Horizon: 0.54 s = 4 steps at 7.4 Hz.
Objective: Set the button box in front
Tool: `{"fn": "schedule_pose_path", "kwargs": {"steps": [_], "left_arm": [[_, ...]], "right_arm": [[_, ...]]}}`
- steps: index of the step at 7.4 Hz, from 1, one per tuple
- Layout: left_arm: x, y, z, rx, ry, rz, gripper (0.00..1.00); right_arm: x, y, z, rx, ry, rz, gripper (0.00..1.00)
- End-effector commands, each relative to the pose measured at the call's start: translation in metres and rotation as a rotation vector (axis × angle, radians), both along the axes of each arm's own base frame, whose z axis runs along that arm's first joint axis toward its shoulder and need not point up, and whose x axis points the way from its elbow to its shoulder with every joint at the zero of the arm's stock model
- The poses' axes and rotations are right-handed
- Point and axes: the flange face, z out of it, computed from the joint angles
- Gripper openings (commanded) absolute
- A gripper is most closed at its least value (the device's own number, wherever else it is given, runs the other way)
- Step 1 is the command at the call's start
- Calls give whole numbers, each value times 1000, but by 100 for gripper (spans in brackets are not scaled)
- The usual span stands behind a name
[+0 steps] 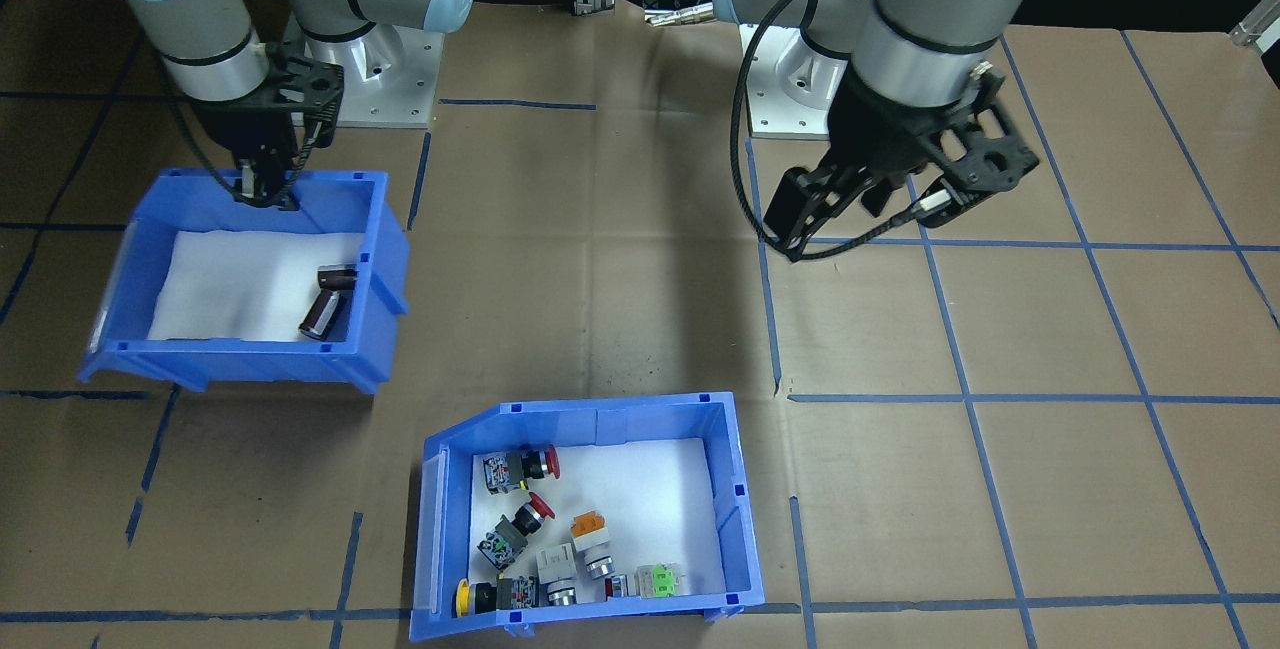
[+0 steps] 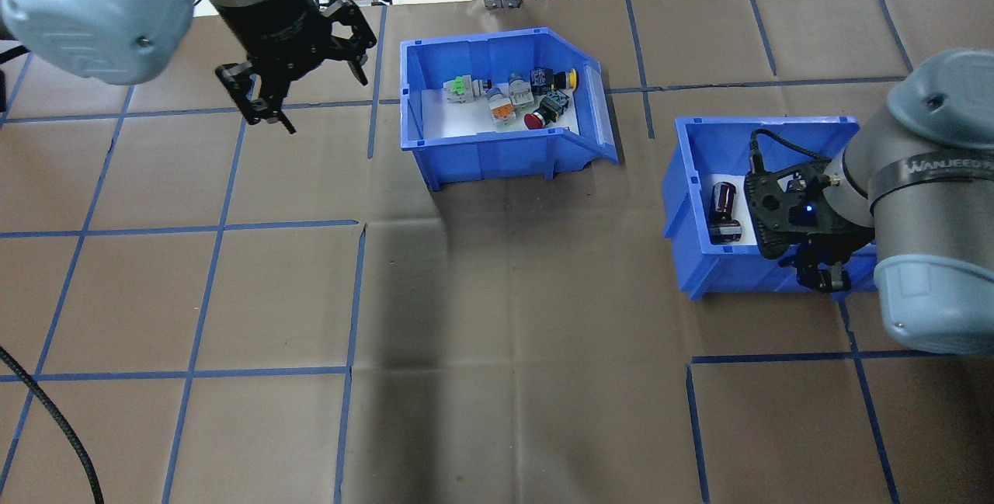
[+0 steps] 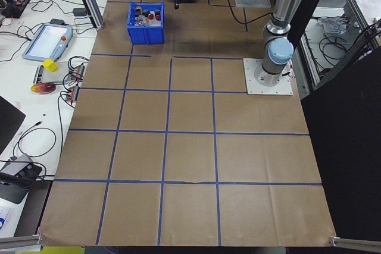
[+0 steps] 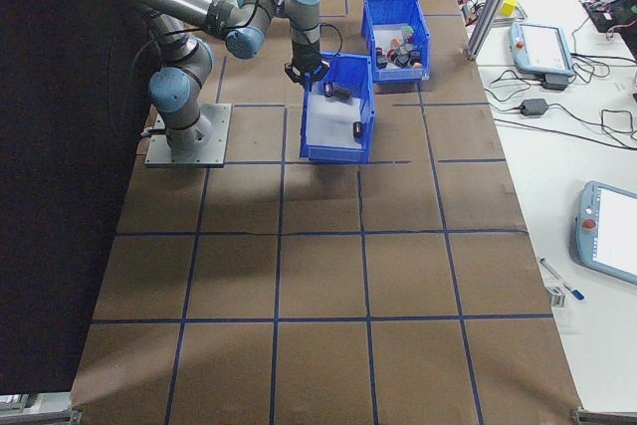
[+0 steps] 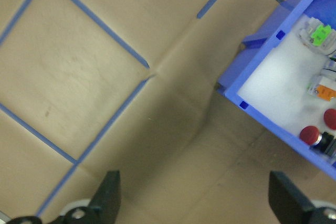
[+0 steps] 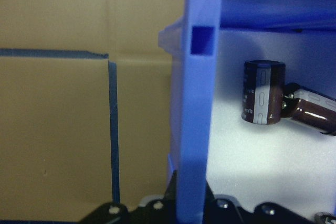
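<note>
Front-facing: button box [image 1: 585, 514] at the table's operator-side edge, long axis across the table, sloped open end toward the robot's right; switches [image 1: 520, 534] crowd that end. Bare paper lies between it and the second bin [image 1: 250, 279].

Overhead: left gripper [image 2: 299, 85] splayed, empty, beside the box. Right gripper [image 2: 823, 275] clamps the second bin's near wall; dark cylinders [image 2: 724, 213] inside.

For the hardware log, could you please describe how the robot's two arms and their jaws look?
Both arms have silver-grey tube segments with pale blue-grey joint caps. The left gripper and the right gripper are black skeletal two-finger units. A black cable loops along each wrist. The right arm carries a black band with lettering, and a small blue light glows on its gripper.
</note>
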Motion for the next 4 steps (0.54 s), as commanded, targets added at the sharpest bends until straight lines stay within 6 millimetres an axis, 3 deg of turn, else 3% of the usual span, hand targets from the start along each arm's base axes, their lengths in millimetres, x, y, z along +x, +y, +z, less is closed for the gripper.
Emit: {"fn": "schedule_pose_path", "kwargs": {"steps": [1,2,4], "left_arm": [[49,11,15,15,-22,-420,99],[49,12,17,2,-24,-604,99],[50,21,24,-10,-33,-652,99]], "right_arm": [[66,21,-2,-5,-4,-8,12],[96,32,-3,-5,-6,2,12],[166,60,-9,-35,-22,-16,13]]}}
